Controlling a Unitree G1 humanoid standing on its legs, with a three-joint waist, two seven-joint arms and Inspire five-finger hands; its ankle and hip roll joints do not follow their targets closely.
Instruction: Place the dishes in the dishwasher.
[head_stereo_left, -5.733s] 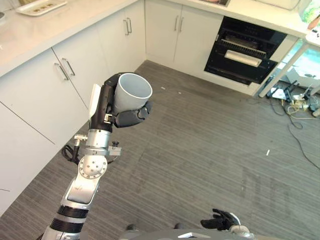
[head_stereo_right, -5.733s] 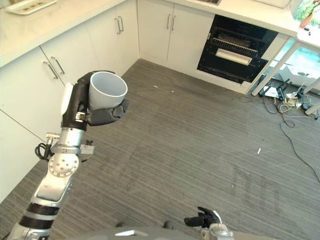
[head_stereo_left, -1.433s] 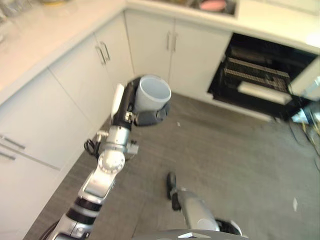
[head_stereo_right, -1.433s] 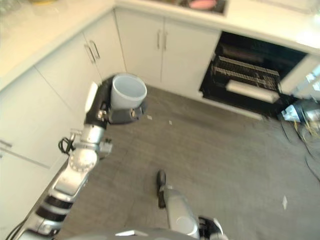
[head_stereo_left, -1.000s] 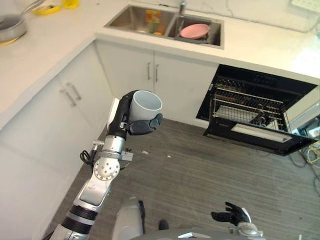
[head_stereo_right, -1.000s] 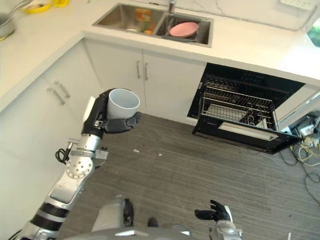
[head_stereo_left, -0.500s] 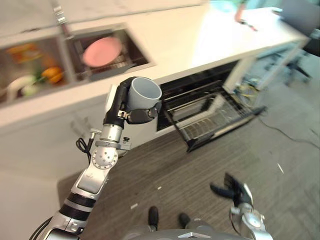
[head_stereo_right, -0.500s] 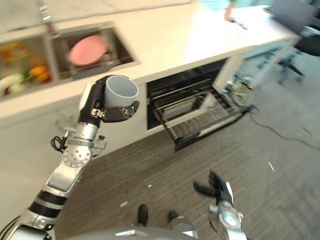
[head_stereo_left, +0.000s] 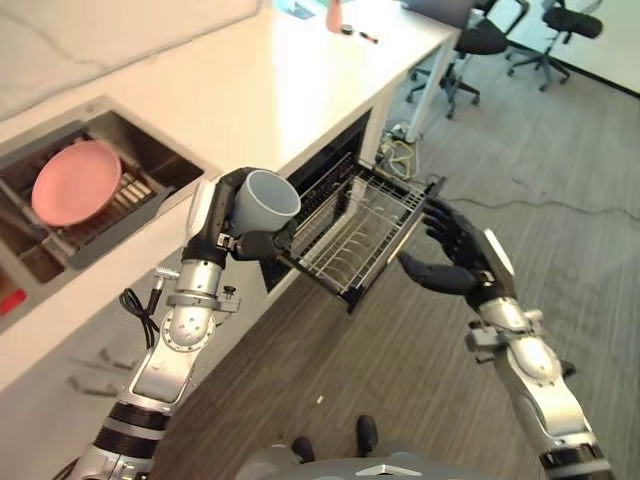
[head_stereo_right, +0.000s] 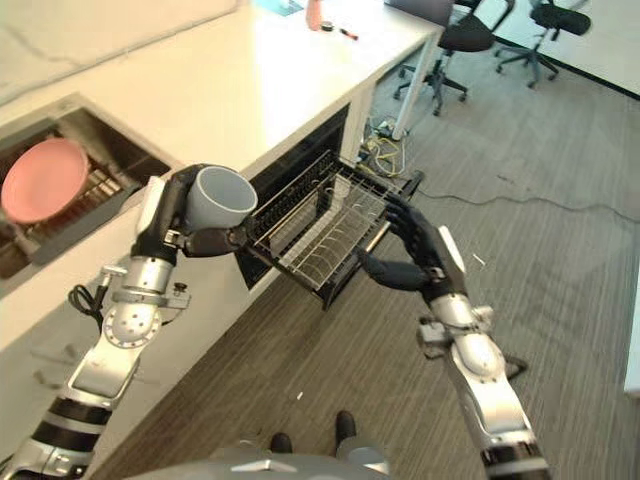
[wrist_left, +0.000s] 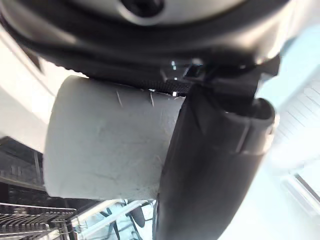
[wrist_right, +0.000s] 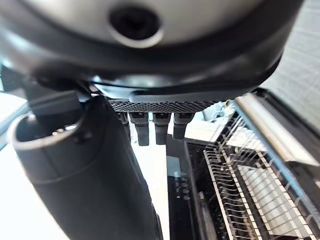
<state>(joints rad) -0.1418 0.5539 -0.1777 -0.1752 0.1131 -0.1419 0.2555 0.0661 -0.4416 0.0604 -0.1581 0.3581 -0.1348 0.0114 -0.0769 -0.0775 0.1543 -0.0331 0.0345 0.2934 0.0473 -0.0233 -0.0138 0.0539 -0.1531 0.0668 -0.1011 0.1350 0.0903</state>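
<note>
Carrying the mug to the pulled-out dishwasher rack

Lower right of the frame, my right hand (head_stereo_left: 455, 255) is reaching with fingers spread, holding nothing, just beside the front edge of the wire rack (head_stereo_left: 355, 235). At centre left my left hand (head_stereo_left: 235, 220) is gripping the grey mug (head_stereo_left: 268, 200), mouth tilted toward the rack. I am judging it best to turn the mug mouth-down between the tines before letting go. Upper left, a pink plate (head_stereo_left: 75, 182) is waiting in the sink (head_stereo_left: 165, 170). I am seeing no readable writing.
</note>
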